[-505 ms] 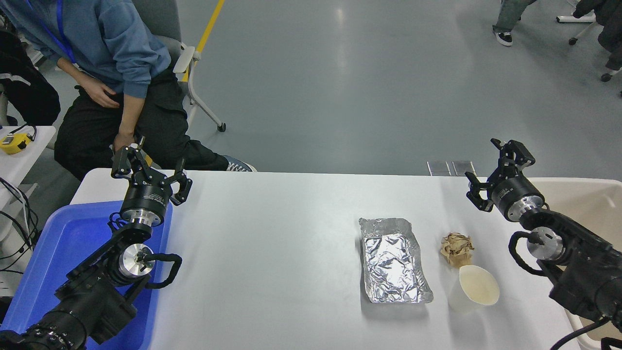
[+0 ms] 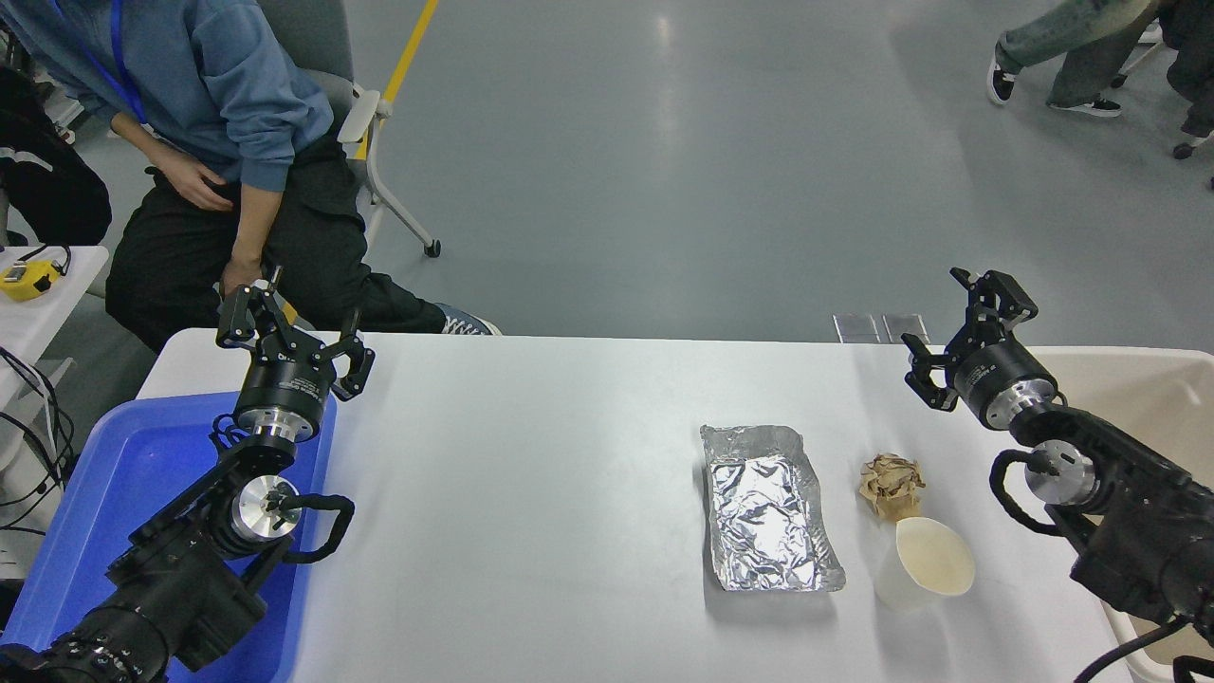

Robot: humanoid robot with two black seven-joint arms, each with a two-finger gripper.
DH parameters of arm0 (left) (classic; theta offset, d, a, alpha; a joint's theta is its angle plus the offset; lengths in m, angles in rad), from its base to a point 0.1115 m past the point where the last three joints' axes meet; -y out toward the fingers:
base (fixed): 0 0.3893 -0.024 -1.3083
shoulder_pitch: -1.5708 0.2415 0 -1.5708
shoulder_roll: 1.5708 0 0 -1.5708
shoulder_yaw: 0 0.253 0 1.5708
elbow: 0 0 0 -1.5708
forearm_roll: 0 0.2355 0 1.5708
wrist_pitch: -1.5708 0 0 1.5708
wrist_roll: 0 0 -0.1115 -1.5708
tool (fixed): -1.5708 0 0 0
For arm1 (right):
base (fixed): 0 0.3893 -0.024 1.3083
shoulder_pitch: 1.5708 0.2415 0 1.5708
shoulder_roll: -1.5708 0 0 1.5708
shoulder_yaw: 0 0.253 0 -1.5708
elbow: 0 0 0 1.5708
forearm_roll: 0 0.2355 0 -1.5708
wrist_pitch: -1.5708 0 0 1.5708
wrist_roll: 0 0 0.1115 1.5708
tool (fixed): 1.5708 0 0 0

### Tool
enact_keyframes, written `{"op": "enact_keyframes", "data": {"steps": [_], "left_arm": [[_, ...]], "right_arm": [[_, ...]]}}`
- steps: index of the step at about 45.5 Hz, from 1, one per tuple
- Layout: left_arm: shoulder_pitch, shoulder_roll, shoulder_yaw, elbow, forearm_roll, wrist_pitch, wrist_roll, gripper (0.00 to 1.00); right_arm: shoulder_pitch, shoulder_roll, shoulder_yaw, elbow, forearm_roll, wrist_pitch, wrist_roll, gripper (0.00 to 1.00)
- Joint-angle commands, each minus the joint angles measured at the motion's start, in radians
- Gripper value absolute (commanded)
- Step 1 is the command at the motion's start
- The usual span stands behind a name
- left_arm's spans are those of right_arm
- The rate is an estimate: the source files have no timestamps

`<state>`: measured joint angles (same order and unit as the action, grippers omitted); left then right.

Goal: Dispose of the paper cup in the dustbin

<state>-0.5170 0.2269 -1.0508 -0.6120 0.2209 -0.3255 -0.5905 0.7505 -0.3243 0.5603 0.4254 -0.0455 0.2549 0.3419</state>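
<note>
Evidently nothing is done yet: the paper cup (image 2: 925, 562) stands on the table (image 2: 531, 512) beside the brown paper ball (image 2: 891, 485), while the right gripper (image 2: 951, 327) hangs wide open and empty near the dustbin (image 2: 1138, 398).

The right gripper (image 2: 960, 334) is now slightly more toward 10 o'clock than before, with fingers spread. The legs of a walking person (image 2: 1062, 57) shift right.

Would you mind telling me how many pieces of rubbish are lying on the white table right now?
3. The foil tray lies right of centre; the crumpled brown paper ball sits to its right; the paper cup stands just in front of the ball, apparently touching it. None seems hidden.
</note>
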Motion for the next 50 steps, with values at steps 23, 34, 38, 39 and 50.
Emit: {"op": "enact_keyframes", "data": {"steps": [23,34,38,39,50], "left_arm": [[0.0,0.0,0.0,0.0,0.0,-0.001,0.0,1.0],[0.0,0.0,0.0,0.0,0.0,-0.001,-0.002,1.0],[0.0,0.0,0.0,0.0,0.0,-0.001,-0.002,1.0],[0.0,0.0,0.0,0.0,0.0,0.0,0.0,1.0],[0.0,0.0,0.0,0.0,0.0,-0.001,0.0,1.0]], "right_arm": [[-0.166,-0.486,-0.008,0.78,-0.252,-0.075,0.005,0.99],[-0.29,-0.627,-0.008,0.951,-0.56,-0.144,0.046,0.99],[-0.335,-0.728,-0.011,0.963,-0.766,-0.146,0.107,0.99],[-0.338,-0.739,-0.016,0.964,-0.784,-0.147,0.112,0.99],[-0.339,-0.869,-0.155,0.989,-1.047,-0.215,0.186,0.99]]}}
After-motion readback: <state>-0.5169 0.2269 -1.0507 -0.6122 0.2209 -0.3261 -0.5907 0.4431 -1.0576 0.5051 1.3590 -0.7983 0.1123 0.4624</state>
